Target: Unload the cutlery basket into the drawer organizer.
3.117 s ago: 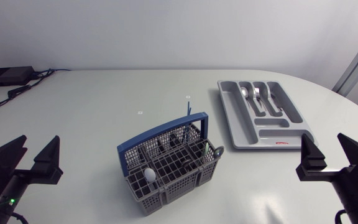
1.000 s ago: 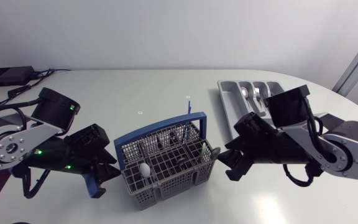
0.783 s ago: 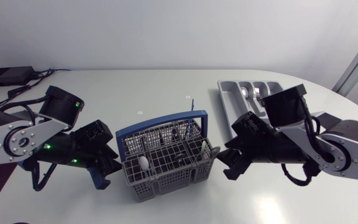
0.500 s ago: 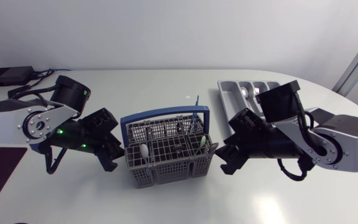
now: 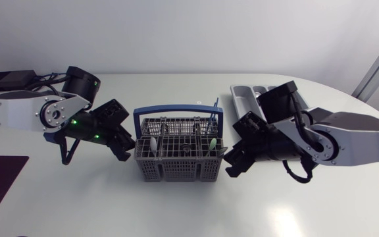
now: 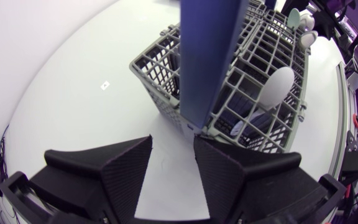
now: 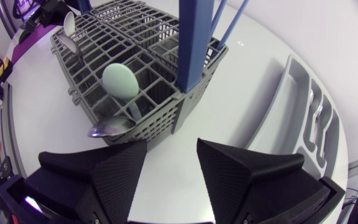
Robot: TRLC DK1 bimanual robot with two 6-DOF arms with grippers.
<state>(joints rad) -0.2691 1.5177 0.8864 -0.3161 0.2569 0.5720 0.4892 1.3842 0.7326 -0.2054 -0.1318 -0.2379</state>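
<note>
The grey cutlery basket (image 5: 178, 153) with its blue handle (image 5: 177, 113) stands mid-table, holding a white spoon (image 5: 152, 144), a pale green spoon (image 5: 212, 142) and dark cutlery. My left gripper (image 5: 126, 149) is open beside the basket's left end, and the handle post (image 6: 207, 56) stands just ahead of its gap (image 6: 173, 163). My right gripper (image 5: 232, 162) is open at the basket's right end, facing the other handle post (image 7: 193, 43), with a metal spoon (image 7: 107, 128) poking through the mesh. The grey drawer organizer (image 5: 242, 94) lies behind the right arm, partly hidden.
A black box (image 5: 6, 79) with cables sits at the table's far left corner. In the right wrist view the organizer (image 7: 294, 93) holds spoons (image 7: 316, 132) in one slot. Bare white table lies in front of the basket.
The basket has turned from slanted to square with the table front and shifted toward the back. Both arms swung with it, staying at its two ends, fingers unchanged.
</note>
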